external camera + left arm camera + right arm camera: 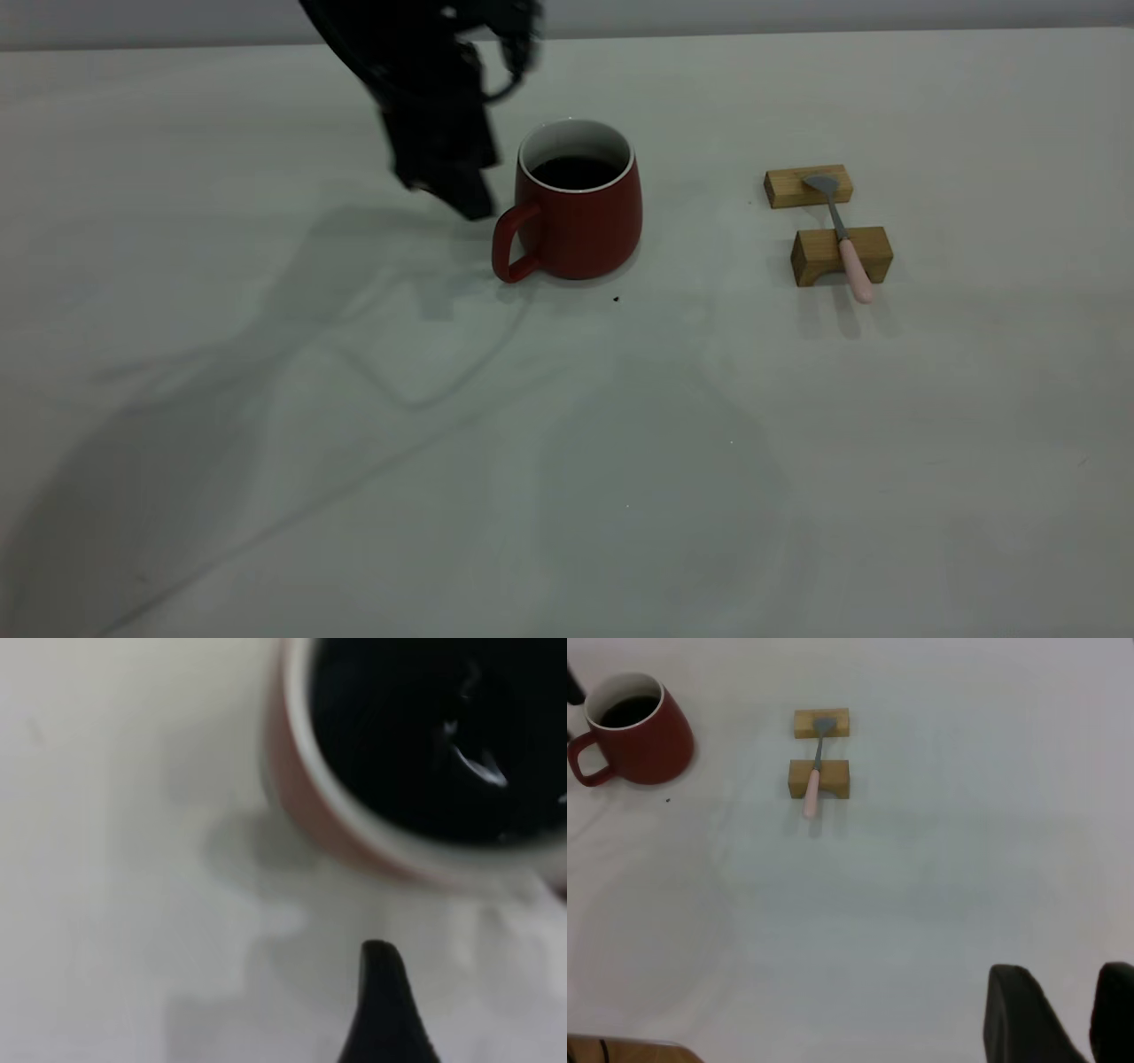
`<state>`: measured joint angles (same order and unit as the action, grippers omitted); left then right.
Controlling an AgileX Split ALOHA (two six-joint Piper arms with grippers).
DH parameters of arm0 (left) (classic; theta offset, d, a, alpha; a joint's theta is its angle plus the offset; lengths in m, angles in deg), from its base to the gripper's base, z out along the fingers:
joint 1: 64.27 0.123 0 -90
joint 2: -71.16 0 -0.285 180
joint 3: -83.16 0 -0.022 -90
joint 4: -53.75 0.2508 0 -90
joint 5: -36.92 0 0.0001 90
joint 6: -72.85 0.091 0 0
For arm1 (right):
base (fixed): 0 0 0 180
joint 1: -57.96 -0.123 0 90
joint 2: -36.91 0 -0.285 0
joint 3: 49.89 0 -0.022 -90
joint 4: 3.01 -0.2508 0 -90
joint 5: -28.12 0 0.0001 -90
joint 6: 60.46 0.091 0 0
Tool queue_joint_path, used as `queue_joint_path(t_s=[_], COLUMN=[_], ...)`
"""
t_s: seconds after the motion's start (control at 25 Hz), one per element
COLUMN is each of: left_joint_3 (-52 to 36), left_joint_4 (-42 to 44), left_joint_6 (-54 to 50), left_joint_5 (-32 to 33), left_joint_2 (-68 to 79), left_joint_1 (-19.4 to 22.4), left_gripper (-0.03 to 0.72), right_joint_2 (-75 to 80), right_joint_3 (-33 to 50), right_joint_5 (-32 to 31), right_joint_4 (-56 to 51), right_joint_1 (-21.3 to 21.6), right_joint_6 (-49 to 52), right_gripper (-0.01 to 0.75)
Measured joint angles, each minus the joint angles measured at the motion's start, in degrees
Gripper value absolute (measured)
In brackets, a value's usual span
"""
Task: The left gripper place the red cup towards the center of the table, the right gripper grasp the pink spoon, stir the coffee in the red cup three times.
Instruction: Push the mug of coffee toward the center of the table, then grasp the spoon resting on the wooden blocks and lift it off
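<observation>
A: Quick status, near to far?

B: Near part of the table (pixel 567 496) is bare, just shadows. Mid-depth: the red cup (pixel 578 213) stands upright abt centre, coffee (pixel 575 173) inside, handle pointing left and toward the near edge. Tiny dark speck just near of it. To the right, well apart from the cup, the pink spoon (pixel 842 232) lies across two wooden blocks (pixel 840 255), bowl on the far block, pink handle sticking out past the near one.

A: Your grippers?

B: My left gripper (pixel 461 190) hangs just left of the cup, by the handle, not touching it as far as I can see. Its jaws are wide apart; wrist view shows one finger tip only. My right gripper (pixel 1059 1019) isn't in the outside view; its own camera shows the fingers apart, nothing between them, well away from the spoon.

A: So what matters for the next move?

B: Cup looks placed, so I'd say spoon's next. Spoon's long axis runs near-far, handle at the near end. Right arm's the closer one, imo. Jaws should close across the handle, i.e. left-right.
</observation>
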<state>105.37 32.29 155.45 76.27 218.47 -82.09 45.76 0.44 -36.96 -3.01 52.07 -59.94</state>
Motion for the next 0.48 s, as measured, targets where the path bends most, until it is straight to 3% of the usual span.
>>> queue_joint_path(t_s=[0.12,0.32,0.48], left_joint_3=[0.0,0.0,-1.1], left_joint_4=[9.0,12.5,13.5], left_joint_6=[-14.0,-46.9,-63.4], left_joint_5=[9.3,26.6,27.6], left_joint_2=[-5.9,-17.7,-27.8], left_joint_1=[2.2,5.8,6.9], left_gripper=[0.586,0.586,0.586], right_joint_2=[0.0,0.0,0.0], right_joint_3=[0.0,0.0,0.0], right_joint_5=[0.0,0.0,0.0], right_joint_4=[0.0,0.0,0.0], right_joint_1=[0.0,0.0,0.0], right_joint_6=[-0.1,-0.1,-0.1], right_gripper=[0.237,0.237,0.237])
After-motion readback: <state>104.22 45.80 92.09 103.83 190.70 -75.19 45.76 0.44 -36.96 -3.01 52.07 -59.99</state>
